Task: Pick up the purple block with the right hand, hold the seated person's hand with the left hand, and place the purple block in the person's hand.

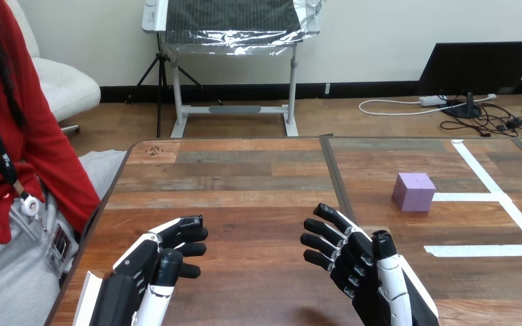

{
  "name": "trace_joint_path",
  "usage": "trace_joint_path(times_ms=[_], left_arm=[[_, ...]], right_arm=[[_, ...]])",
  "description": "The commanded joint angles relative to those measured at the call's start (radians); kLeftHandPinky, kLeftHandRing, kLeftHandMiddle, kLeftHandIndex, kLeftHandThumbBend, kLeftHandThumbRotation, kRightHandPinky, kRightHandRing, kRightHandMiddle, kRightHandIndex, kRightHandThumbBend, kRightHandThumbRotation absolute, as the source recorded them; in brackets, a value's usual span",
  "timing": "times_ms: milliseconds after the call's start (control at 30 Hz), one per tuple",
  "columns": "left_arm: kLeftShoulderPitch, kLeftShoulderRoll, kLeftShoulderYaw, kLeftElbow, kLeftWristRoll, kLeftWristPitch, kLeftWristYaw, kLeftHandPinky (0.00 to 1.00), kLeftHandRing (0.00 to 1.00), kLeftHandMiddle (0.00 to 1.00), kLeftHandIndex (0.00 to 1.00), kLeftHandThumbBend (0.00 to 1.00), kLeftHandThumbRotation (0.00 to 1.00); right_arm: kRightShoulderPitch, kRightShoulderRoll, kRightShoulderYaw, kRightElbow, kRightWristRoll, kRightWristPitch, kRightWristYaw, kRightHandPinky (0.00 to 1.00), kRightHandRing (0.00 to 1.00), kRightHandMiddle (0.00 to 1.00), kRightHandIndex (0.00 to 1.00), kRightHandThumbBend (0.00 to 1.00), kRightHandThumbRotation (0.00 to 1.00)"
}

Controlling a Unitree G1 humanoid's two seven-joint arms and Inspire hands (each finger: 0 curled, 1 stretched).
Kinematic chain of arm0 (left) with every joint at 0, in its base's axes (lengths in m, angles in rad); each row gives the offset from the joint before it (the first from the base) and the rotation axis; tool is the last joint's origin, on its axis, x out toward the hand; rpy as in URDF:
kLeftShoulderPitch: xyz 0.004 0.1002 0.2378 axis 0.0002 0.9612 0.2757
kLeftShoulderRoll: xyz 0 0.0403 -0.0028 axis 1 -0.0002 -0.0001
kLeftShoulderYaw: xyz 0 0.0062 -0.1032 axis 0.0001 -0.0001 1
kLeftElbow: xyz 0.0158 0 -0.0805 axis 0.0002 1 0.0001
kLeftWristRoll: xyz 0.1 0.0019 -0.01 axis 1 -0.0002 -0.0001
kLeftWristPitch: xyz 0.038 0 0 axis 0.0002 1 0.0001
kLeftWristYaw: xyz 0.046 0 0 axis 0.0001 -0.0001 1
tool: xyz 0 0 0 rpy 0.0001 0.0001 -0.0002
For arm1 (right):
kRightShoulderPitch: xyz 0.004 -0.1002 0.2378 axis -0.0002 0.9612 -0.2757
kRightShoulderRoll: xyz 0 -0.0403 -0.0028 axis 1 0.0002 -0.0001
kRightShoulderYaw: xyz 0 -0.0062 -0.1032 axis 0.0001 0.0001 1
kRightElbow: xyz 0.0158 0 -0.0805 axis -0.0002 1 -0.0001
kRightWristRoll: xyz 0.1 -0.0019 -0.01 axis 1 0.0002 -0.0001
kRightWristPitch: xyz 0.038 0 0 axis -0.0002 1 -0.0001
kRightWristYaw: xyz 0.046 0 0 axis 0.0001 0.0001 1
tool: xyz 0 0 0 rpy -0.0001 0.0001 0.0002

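A purple block [413,191] sits on the wooden table [245,176], right of the middle seam and beside white tape lines. My right hand [357,268] hovers low at the bottom centre-right, fingers relaxed and spread, well short of the block and to its left. My left hand [156,261] hovers at the bottom left with its fingers loosely extended and nothing in it. The seated person [13,156] is at the table's left side; their hands are hidden from me.
White tape lines [489,197] mark the table's right part. A dark seam [336,180] splits the tabletop down the middle. The table's left edge [102,210] runs close to the person.
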Motion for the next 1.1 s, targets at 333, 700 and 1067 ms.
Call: trace_joint_path(times_ms=[333,700,1067], left_arm=[[-0.047,-0.014,0.006,-0.031,-0.009,-0.003,0.000,0.62,0.72,0.74,0.74,0.46,0.96],[-0.060,-0.011,0.008,-0.023,-0.022,0.005,-0.007,0.64,0.73,0.75,0.74,0.45,0.95],[-0.082,-0.008,0.007,-0.010,-0.024,0.010,-0.017,0.65,0.73,0.75,0.75,0.45,0.95]], right_arm=[[-0.072,0.002,-0.017,-0.027,-0.013,-0.021,-0.005,0.86,0.87,0.88,0.90,0.66,1.00],[-0.190,-0.008,-0.023,0.063,-0.091,-0.039,-0.042,0.84,0.85,0.86,0.88,0.70,1.00],[-0.465,-0.047,-0.047,0.331,-0.195,-0.115,-0.068,0.85,0.87,0.89,0.90,0.74,1.00]])
